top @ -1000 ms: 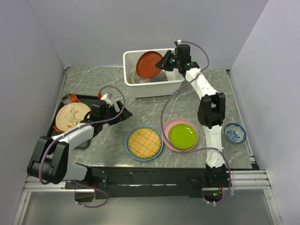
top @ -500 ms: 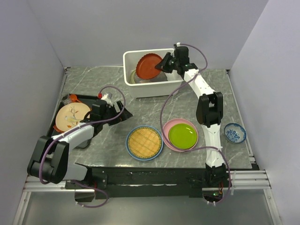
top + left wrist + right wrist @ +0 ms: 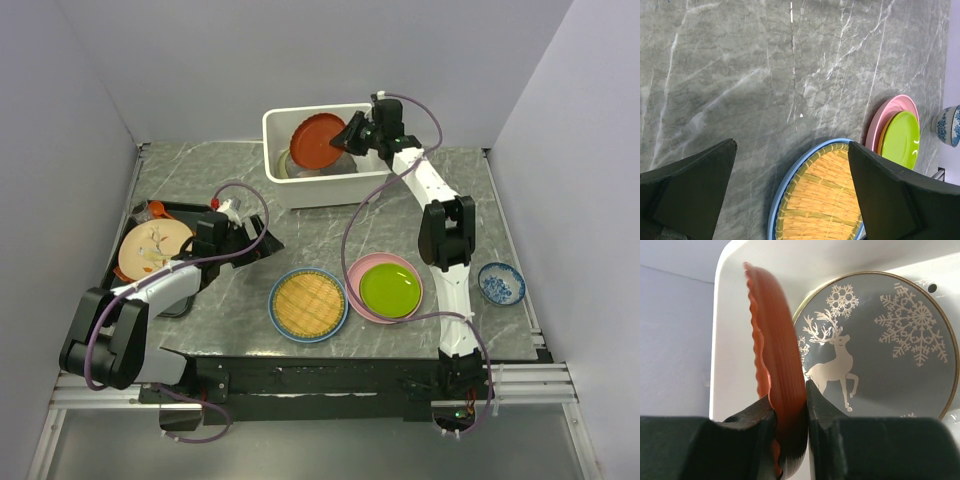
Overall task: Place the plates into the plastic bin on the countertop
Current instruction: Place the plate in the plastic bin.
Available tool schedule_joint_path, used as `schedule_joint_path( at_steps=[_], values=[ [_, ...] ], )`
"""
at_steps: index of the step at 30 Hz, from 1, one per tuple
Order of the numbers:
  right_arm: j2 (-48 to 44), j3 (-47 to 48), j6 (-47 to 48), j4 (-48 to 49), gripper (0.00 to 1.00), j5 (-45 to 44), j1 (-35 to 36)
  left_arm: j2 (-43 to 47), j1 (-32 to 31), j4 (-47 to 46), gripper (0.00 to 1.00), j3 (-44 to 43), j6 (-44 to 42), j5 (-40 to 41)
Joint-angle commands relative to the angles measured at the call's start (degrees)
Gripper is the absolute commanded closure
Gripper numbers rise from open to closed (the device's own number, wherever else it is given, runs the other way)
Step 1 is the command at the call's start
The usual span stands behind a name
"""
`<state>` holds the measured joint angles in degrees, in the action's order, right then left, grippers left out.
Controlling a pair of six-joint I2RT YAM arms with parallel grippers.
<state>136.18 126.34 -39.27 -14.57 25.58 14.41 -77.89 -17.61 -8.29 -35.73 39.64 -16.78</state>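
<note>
Over the far end of the bench (image 3: 200, 175), the right claw (image 3: 350, 135) is clamped on the rim of the red plate (image 3: 315, 140). The right wrist view shows both fingers (image 3: 822, 420) pressed against the two faces of its scalloped edge. That plate stands steeply tilted, almost on edge, inside the outline of the white plastic bin (image 3: 325, 192). Whether its lower edge touches anything cannot be told. Beneath it, the grey plate (image 3: 880, 350) with a white deer and snowflakes lies flat on the bin's floor. Nearer the arms, the yellow woven disc (image 3: 309, 304) sits on a blue plate (image 3: 272, 305) on the bench. Just to its right, the lime green plate (image 3: 390, 290) is stacked on the pink plate (image 3: 362, 270). A small blue-and-white bowl (image 3: 500, 283) sits apart near the right edge. On the left, the cream plate (image 3: 150, 248) with the leaf sprig rests on the black tray (image 3: 185, 206). The left claw (image 3: 262, 238) hangs just right of that tray with its jaws spread wide and nothing between them. Its wrist view looks down on bare marble, with the woven disc between the two fingertips (image 3: 715, 175) at the bottom of the frame.
</note>
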Motion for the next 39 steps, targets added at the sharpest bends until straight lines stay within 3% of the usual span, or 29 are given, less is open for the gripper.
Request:
schedule_joint_path(
  at_steps=[1, 19, 32, 39],
  values=[
    [1.0, 1.1, -0.2, 2.4, 0.70, 1.0, -0.6, 0.3, 0.1, -0.7, 0.01, -2.2, -1.5, -1.1],
    [2.9, 2.6, 1.5, -2.7, 0.46, 1.0, -0.6, 0.8, 0.1, -0.9, 0.01, -1.5, -1.3, -1.6],
    [-7.2, 1.5, 10.2, -9.4, 0.28, -15.0, 1.4, 1.2, 0.1, -2.3, 0.01, -0.8, -0.8, -2.7],
    [-9.8, 0.6, 13.7, -8.8, 0.21, -17.7, 3.4, 2.6, 0.1, -2.3, 0.01, -0.3, -0.9, -3.5]
  ],
)
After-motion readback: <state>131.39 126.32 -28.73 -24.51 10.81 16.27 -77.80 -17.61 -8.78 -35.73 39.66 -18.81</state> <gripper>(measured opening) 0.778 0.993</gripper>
